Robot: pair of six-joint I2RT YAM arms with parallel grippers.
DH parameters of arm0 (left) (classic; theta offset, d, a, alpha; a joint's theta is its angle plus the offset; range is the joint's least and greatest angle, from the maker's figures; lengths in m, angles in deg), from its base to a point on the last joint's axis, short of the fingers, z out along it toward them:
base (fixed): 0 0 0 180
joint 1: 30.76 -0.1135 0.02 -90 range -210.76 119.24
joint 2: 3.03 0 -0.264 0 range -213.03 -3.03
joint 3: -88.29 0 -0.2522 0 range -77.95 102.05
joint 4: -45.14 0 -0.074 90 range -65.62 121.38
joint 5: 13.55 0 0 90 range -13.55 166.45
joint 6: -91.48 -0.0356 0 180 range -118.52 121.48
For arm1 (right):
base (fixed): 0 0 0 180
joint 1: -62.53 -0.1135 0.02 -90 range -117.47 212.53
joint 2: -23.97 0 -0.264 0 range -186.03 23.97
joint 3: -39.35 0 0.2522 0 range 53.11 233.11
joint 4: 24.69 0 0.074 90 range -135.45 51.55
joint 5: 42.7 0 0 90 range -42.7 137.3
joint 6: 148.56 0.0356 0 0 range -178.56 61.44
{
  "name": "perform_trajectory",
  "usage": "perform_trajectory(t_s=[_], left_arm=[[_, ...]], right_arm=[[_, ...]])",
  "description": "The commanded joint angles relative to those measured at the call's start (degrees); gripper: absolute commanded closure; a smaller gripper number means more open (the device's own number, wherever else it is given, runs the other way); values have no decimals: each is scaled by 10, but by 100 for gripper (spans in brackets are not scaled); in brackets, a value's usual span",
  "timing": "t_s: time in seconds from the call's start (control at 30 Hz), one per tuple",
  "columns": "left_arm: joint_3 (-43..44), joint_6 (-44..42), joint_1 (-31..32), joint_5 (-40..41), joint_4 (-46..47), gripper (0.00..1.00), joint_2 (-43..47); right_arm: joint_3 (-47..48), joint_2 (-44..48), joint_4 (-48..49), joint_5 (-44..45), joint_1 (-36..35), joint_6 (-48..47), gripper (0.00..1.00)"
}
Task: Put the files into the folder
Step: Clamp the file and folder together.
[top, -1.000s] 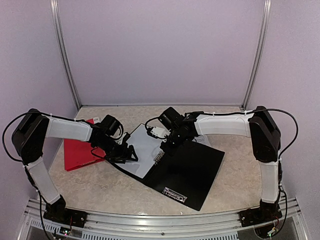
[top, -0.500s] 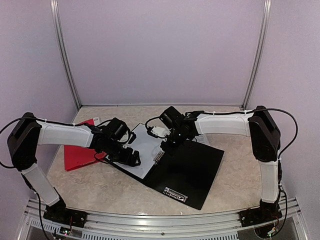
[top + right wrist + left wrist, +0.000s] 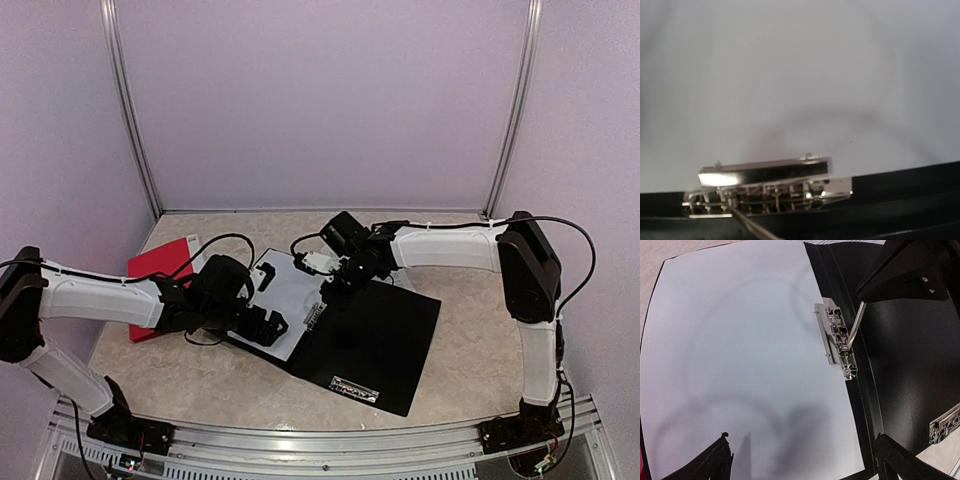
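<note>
The black folder (image 3: 385,345) lies open on the table, with a white sheet of the files (image 3: 285,295) flat on its left half. In the left wrist view the sheet (image 3: 740,355) fills most of the picture, its right edge beside the metal clip (image 3: 837,337) at the spine. My left gripper (image 3: 268,327) hangs open over the sheet's near edge, nothing between its fingertips (image 3: 722,457). My right gripper (image 3: 335,290) is shut on the clip's thin lever (image 3: 854,322), which it holds raised. The right wrist view shows the clip (image 3: 765,187) close up but none of its own fingers.
A red folder (image 3: 160,285) lies on the table to the left, partly under my left arm. The black folder's right cover (image 3: 910,370) reaches toward the near edge rail (image 3: 320,440). Purple walls enclose the table at the back and both sides.
My left gripper has opened wider and slid toward the sheet's near edge, rising a little. The right gripper has stayed on the clip lever.
</note>
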Motion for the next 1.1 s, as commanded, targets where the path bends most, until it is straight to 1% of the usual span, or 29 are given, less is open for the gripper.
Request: perform_trajectory(t_s=[0.0,0.1,0.3,0.47,0.67,0.7,0.73,0.87,1.07], left_arm=[[-7,-24,41,61,89,4,-16],[20,-34,74,109,100,5,-63],[73,-62,123,173,128,7,-161],[109,-88,134,211,139,8,-210],[124,-103,134,218,151,12,-246],[117,-104,134,223,161,12,-248],[103,-107,135,222,190,13,-248],[30,-117,139,190,288,13,-222],[-34,-176,162,185,396,12,-206]], right_arm=[[18,-4,-13,-20,3,12,100],[19,-4,-14,-20,4,12,100],[21,-7,-15,-22,6,12,100],[24,-9,-17,-26,6,12,100],[28,-9,-19,-25,6,11,100],[28,-9,-20,-24,7,10,100],[28,-10,-20,-23,7,11,100],[30,-14,-21,-24,7,13,100],[39,-20,-19,-33,8,36,100]])
